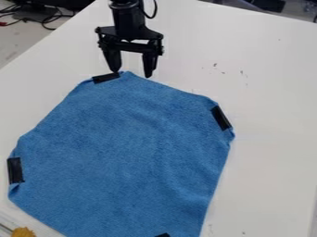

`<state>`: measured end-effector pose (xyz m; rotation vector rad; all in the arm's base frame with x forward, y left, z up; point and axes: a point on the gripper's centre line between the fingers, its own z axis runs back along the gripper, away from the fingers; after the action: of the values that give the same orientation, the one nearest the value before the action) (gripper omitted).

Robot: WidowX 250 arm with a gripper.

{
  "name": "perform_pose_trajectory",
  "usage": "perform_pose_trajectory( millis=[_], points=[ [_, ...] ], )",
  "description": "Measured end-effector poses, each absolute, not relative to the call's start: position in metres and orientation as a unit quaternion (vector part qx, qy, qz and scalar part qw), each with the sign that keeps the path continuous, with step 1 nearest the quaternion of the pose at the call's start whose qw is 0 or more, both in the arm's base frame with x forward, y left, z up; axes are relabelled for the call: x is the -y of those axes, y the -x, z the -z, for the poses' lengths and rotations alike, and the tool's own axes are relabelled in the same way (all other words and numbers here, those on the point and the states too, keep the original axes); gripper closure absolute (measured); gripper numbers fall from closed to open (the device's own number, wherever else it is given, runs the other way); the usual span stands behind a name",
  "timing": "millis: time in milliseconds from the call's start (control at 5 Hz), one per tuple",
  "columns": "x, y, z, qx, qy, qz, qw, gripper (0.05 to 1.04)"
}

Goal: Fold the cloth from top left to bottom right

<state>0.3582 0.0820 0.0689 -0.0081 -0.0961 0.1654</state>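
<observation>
While the blue cloth (pixel 123 148) lies spread on the white table (pixel 272 106), my gripper (pixel 132 73) hangs empty at the cloth's top edge, fingers (pixel 149 62) well apart, whether touching it I cannot tell.

Passage: open over white tabletop (pixel 275 139), right of blue cloth (pixel 123 152) | Obstruction: yellow object (pixel 23 232), view's lower-left corner

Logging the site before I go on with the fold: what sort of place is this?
Probably a lab or workshop bench: a robot gripper hangs over a white table, loose cables lie beyond it, and the blue cloth has black tape-like strips near its edges.
</observation>
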Motion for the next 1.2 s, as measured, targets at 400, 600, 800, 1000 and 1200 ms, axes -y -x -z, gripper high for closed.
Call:
perform_pose_trajectory(
  millis=[400,600,800,1000,1200],
  points=[
    [-0.107,-0.373,-0.049,0.029,-0.014,-0.085,0.996,0.083],
    [-0.123,-0.368,-0.053,0.021,-0.026,-0.098,0.995,0.083],
    [-0.138,-0.366,-0.047,0.016,-0.026,-0.110,0.994,0.083],
    [-0.151,-0.374,-0.035,0.020,-0.026,-0.108,0.994,0.083],
    [-0.156,-0.381,-0.021,0.012,-0.030,-0.108,0.994,0.083]
  ],
)
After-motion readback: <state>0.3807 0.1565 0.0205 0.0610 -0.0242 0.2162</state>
